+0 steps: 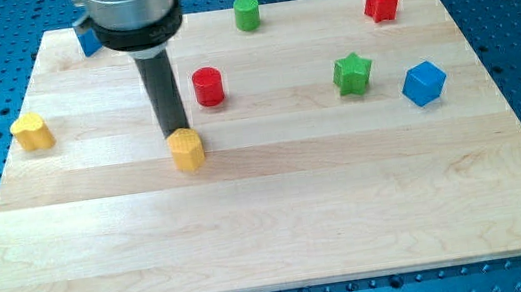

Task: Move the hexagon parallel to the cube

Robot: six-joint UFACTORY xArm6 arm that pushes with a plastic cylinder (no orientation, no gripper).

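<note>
Yellow hexagon sits left of centre on the counter, my tip touching its 12 o'clock edge. No gripper, just a rod, holding nothing. Blue cube well apart at 3 o'clock. Off-centre push could spin the hexagon aside. Another blue block half hidden behind the arm.

The yellow hexagon sits flat on the wooden board, touching my tip and lying just toward the view's bottom of it. The blue cube rests slightly turned, well apart from my tip, far toward the view's right and slightly higher.
</note>
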